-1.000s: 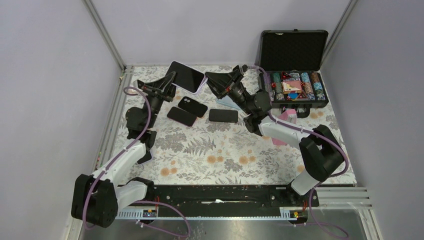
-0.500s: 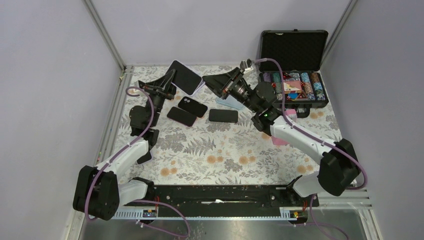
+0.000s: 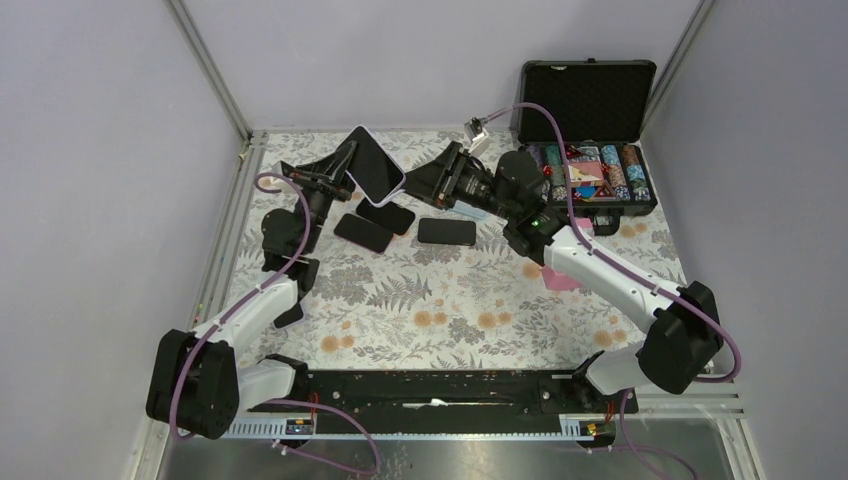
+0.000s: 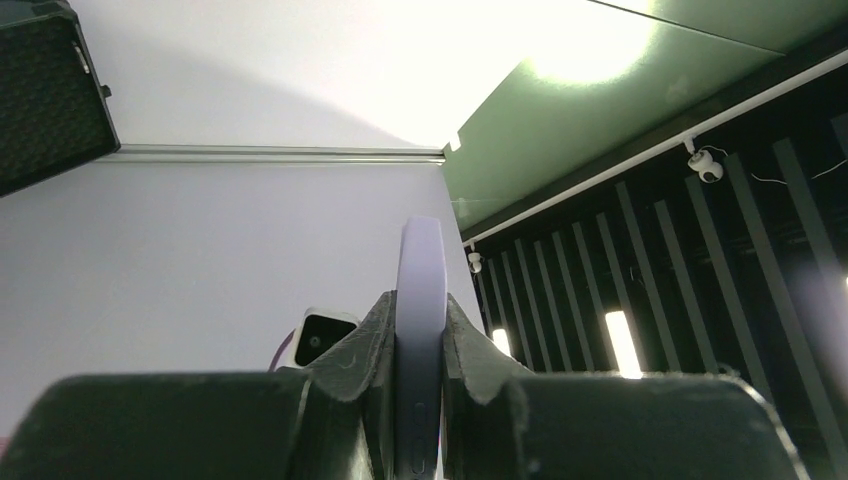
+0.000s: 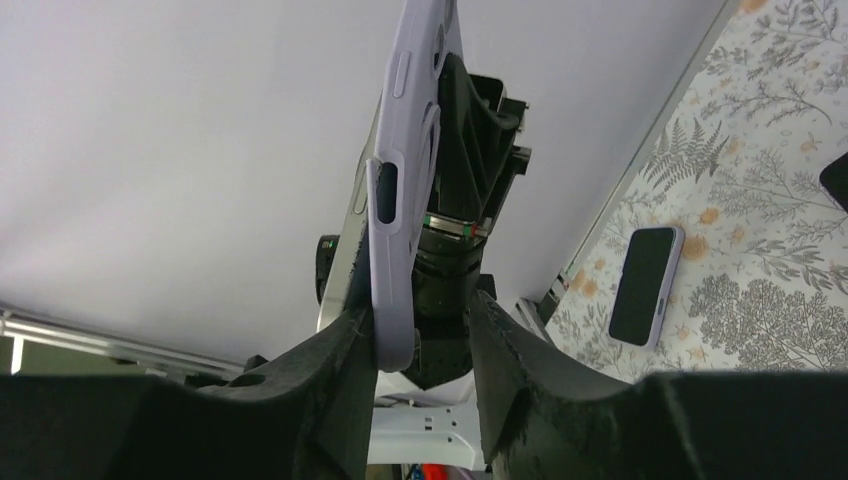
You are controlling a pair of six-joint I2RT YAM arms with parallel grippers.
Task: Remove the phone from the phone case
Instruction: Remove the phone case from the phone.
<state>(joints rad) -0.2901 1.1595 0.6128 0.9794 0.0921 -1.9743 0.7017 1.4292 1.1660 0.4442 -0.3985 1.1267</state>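
Left fingers [image 4: 370, 345] clenched on the lavender silicone phone case [image 4: 420, 290], black-screened phone [image 3: 374, 163] seated in it, held off the floral-print desk [image 3: 450, 300] at upper centre of the top view; right fingers [image 5: 332, 395] spread, straddling the case's end; plain grey walls [image 3: 400, 60].

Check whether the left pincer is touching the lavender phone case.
Touching. The left wrist view shows the left pincer pressed against both faces of the edge-on lavender phone case, with no gap on either side.
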